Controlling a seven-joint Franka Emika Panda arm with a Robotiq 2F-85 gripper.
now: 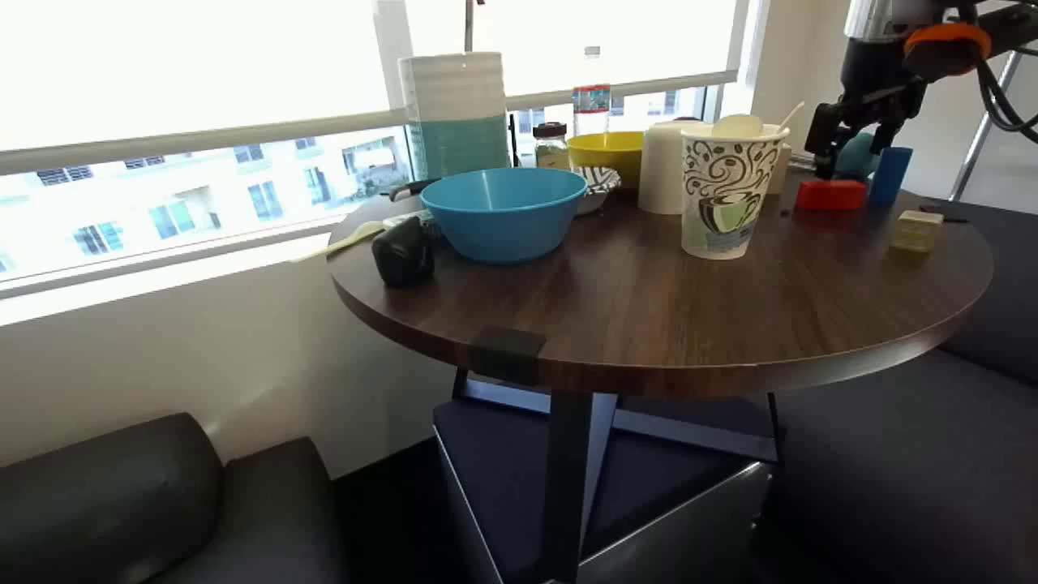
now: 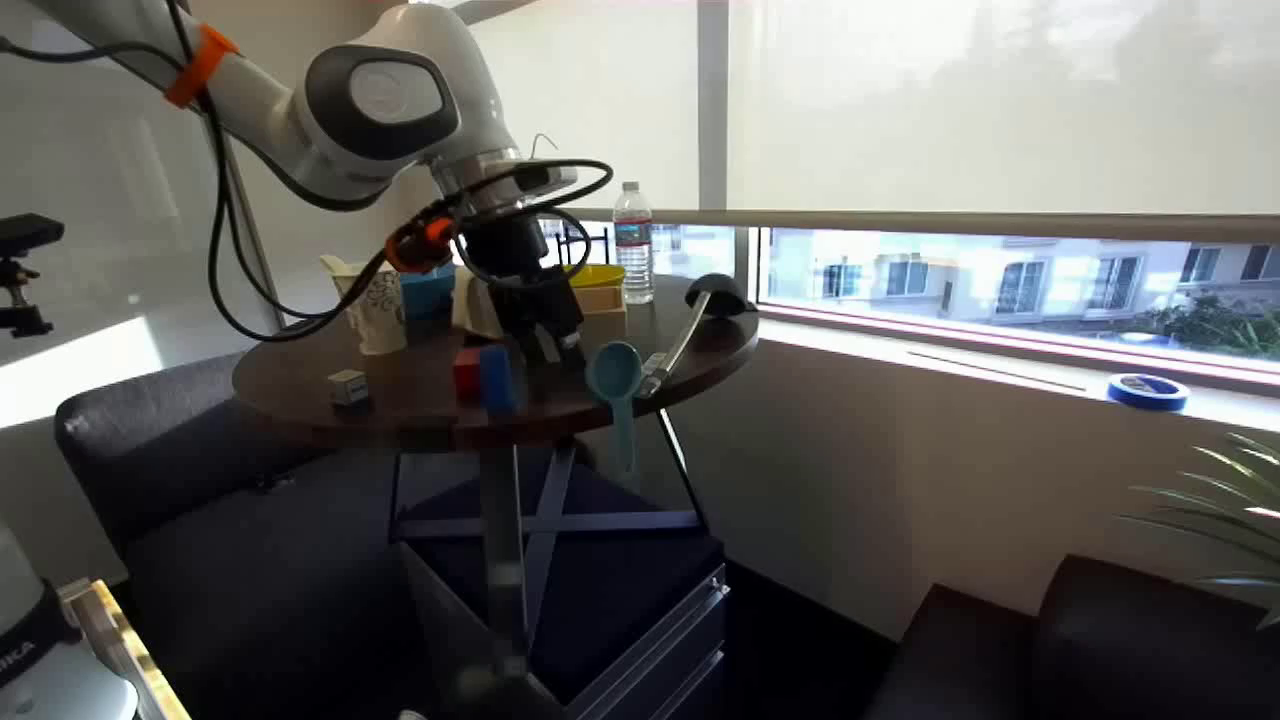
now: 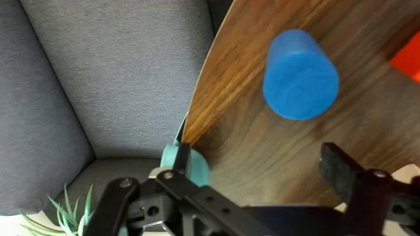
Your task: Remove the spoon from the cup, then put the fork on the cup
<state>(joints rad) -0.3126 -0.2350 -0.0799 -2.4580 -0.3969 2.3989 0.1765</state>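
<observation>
The patterned white cup stands upright on the table; it also shows in an exterior view. The pale spoon stands in it with its rounded bowl above the rim. A thin pale handle also sticks up at the rim. A long pale utensil, seemingly the fork, lies over the table's far edge beside the blue bowl. My gripper is open and empty, low over the table beside the teal scoop, apart from the cup. The gripper shows in both exterior views. No cup, spoon or fork shows in the wrist view.
A blue cylinder, a red block and a teal scoop at the table edge are near the gripper. A small pale block is by the edge. A blue bowl, yellow bowl and cream jug stand around the cup.
</observation>
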